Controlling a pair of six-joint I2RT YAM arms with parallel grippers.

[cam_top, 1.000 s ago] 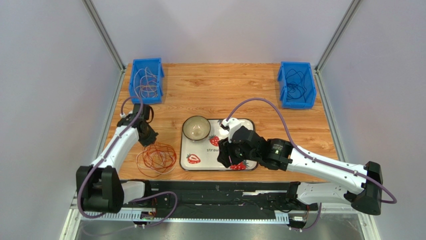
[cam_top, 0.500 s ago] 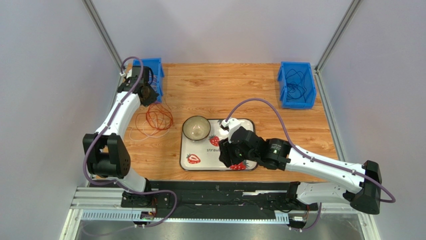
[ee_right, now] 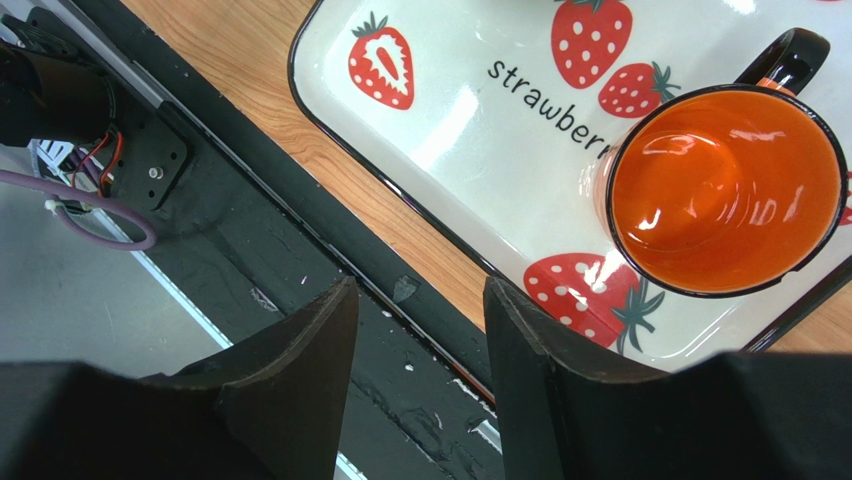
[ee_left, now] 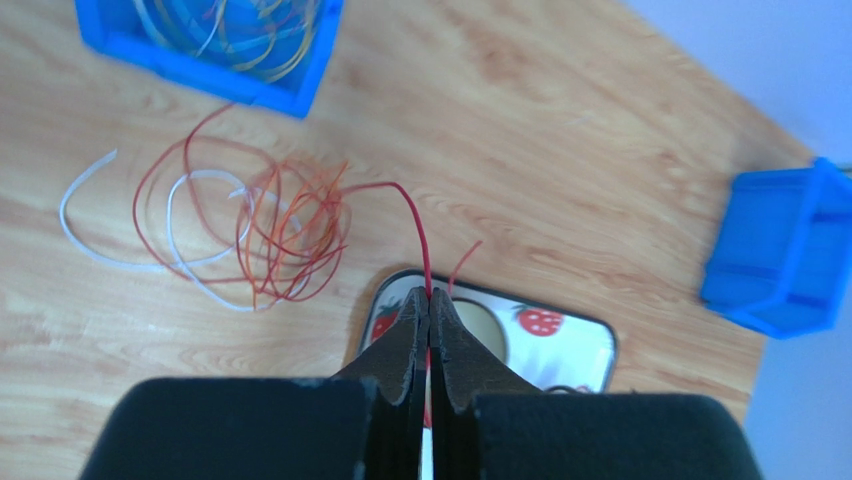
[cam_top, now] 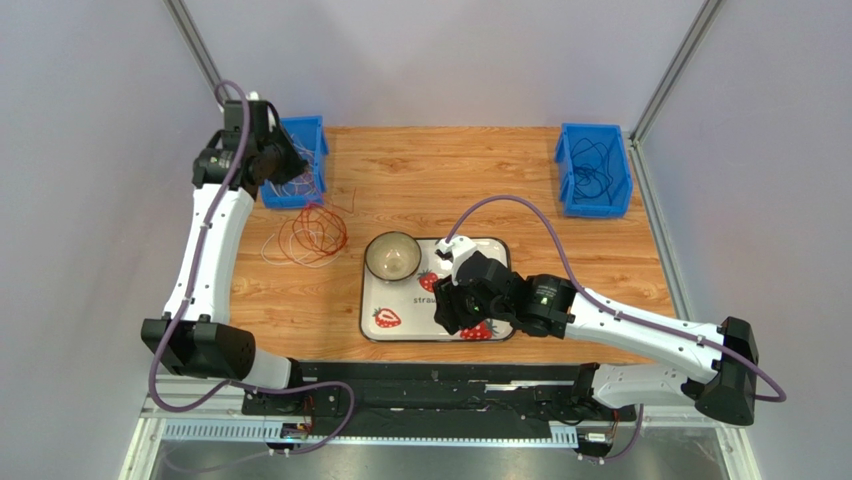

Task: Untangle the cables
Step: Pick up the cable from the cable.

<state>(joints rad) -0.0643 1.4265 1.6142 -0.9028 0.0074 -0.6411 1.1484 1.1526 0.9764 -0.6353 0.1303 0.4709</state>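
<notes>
- Cables (ee_left: 290, 240): thin wire loops in red, orange and white, lying in a loose tangle on the wooden table (cam_top: 480, 180), just beside the near side of a blue plastic bin (ee_left: 322, 50) that holds more wires.
- Handling, as judged: very light, limp and slightly springy. The loops are likely to snag on one another, so they are best taken by one free strand at the tangle's edge.
- Red strand (ee_left: 415, 225): arches from the tangle's edge up into the left tool.
- Left tool (ee_left: 429, 300): clenched on that red strand and raised above the table, with the tangle below it.
- Right tool (ee_right: 420, 290): jaws apart and grasping nothing. It hangs over the near rim of the white strawberry-printed tray (ee_right: 470, 130), near an orange mug (ee_right: 725, 190) and well apart from the cables.
</notes>
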